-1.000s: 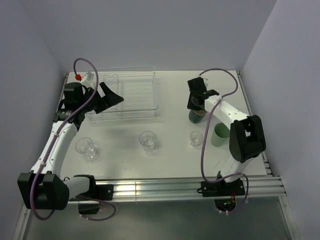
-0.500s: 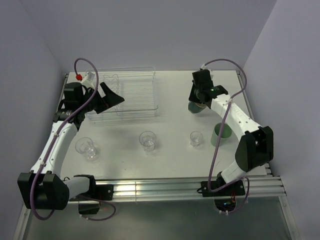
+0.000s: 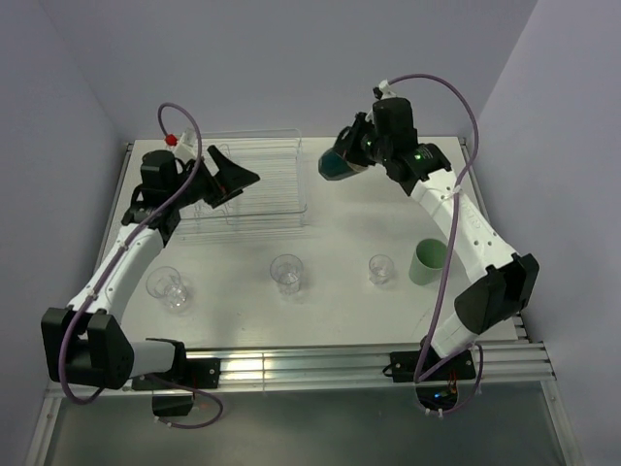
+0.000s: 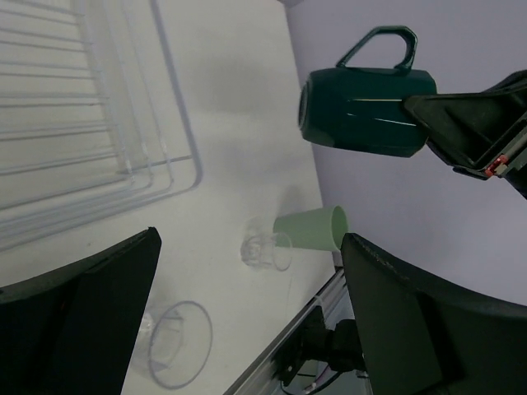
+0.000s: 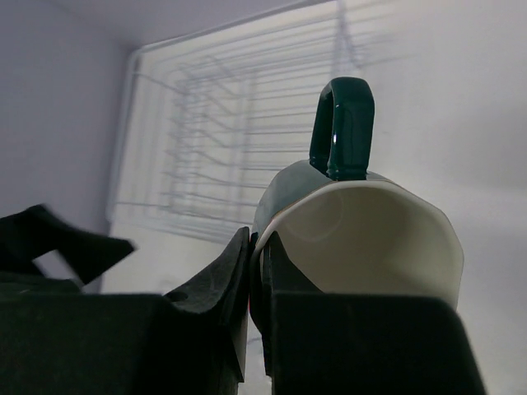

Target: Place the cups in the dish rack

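My right gripper (image 3: 361, 150) is shut on the rim of the dark green mug (image 3: 337, 165) and holds it tipped on its side in the air, just right of the clear dish rack (image 3: 257, 184). In the right wrist view one finger is inside the mug's cream interior (image 5: 370, 239) and one outside, with the rack (image 5: 214, 140) beyond. My left gripper (image 3: 233, 173) is open and empty over the rack's left part. Three clear tumblers (image 3: 167, 288) (image 3: 287, 274) (image 3: 381, 269) and the mint-green cup (image 3: 427, 261) stand on the table.
The left wrist view shows the held mug (image 4: 366, 103), the mint cup (image 4: 311, 228), two tumblers (image 4: 268, 247) (image 4: 174, 341) and the rack's corner (image 4: 99, 123). Walls close in the table at back and sides. A metal rail (image 3: 320, 359) runs along the near edge.
My right gripper has lifted the green mug off the table and carried it back and left toward the rack, tipping it sideways. My left gripper has shifted slightly right over the rack.
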Available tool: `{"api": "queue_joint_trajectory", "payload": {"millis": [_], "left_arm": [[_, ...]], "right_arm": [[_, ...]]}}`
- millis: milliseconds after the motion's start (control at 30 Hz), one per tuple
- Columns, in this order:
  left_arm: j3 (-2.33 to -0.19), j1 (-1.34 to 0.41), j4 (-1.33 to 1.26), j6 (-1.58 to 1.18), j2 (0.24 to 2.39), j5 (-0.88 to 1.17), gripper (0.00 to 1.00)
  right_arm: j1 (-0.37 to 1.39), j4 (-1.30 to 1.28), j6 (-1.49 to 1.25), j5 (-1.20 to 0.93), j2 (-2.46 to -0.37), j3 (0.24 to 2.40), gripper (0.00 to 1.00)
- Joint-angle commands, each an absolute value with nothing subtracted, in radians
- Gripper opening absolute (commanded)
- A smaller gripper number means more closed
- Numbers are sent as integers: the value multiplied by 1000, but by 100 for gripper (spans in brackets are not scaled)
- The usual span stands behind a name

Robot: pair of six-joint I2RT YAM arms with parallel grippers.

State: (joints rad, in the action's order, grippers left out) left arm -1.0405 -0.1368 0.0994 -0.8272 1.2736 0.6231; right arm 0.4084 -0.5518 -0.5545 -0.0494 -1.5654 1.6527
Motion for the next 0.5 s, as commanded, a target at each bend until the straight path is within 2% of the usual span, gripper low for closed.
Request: {"api": "queue_joint_trajectory", "payload": {"millis": [0, 333, 467], "left_arm": [[-1100, -218, -168, -957, 1299, 609, 99], [-1069, -247, -582, -1155, 1449, 610, 99], [-1084, -247, -652, -1187, 1505, 641, 99]], "right_arm": [[423, -353, -633, -225, -1574, 1714, 0], [423, -31, -856, -474, -1605, 1666, 0], [425, 83, -936, -538, -1611, 1637, 0]]}}
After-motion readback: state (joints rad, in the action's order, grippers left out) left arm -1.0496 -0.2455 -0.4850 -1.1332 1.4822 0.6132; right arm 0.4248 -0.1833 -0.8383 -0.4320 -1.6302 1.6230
